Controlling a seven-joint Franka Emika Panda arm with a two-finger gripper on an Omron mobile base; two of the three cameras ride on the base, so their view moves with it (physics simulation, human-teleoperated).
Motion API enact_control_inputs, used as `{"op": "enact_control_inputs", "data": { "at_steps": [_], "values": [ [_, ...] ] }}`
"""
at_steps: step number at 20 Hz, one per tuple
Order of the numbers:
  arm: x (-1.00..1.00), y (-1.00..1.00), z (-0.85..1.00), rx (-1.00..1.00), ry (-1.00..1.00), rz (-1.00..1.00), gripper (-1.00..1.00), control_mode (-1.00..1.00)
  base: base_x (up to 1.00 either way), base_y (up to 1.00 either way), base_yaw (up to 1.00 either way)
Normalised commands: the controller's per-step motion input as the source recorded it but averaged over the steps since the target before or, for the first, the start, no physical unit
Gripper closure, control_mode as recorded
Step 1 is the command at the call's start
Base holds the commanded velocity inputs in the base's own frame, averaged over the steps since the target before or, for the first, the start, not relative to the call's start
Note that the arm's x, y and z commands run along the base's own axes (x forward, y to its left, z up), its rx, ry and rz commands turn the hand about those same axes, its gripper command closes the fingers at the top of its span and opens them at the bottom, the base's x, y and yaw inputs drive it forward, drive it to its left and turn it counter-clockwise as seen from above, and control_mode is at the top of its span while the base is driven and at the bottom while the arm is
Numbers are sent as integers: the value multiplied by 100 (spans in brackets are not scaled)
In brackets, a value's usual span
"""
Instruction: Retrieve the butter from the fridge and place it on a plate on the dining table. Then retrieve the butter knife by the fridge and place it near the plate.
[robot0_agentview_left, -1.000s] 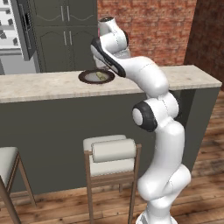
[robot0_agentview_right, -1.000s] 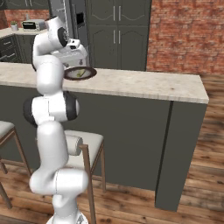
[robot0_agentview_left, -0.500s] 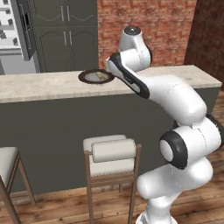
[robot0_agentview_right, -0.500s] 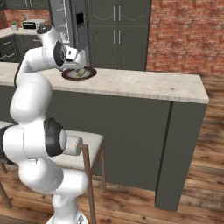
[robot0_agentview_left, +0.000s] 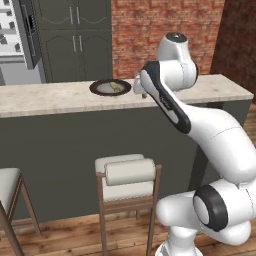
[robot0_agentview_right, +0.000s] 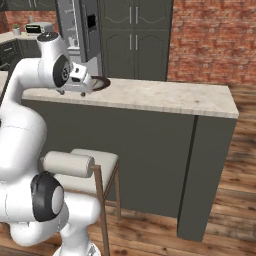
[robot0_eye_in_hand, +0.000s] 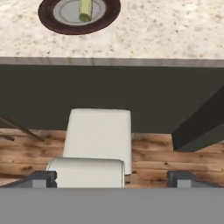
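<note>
Hand view shows us first the gripper (robot0_eye_in_hand: 111, 177), its two dark fingertips standing wide apart and holding nothing. Under it we see a white stool (robot0_eye_in_hand: 97, 144) on the wooden floor (robot0_eye_in_hand: 175, 155), then the dark front of the dining table (robot0_eye_in_hand: 175, 33). On its speckled top lies the plate (robot0_eye_in_hand: 52, 24) with the butter (robot0_eye_in_hand: 85, 9) on it. In the left base view we find the fridge (robot0_agentview_left: 15, 37) far behind, its door open.
</note>
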Motion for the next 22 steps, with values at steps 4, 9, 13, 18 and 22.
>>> {"op": "enact_control_inputs", "data": {
  "at_steps": [4, 9, 13, 18, 22],
  "values": [
    [-8, -11, -34, -25, 52, -3, -100, -100, 0, 0, 0],
    [-44, -19, -94, -14, 30, -10, -100, -100, 0, 0, 0],
    [-44, -17, -45, -3, 16, -7, -100, -100, 0, 0, 0],
    [-67, -15, -1, 13, -5, -3, -100, -100, 0, 0, 0],
    [-29, -1, -2, 23, -13, 0, -100, -100, 0, 0, 0]
  ]
}}
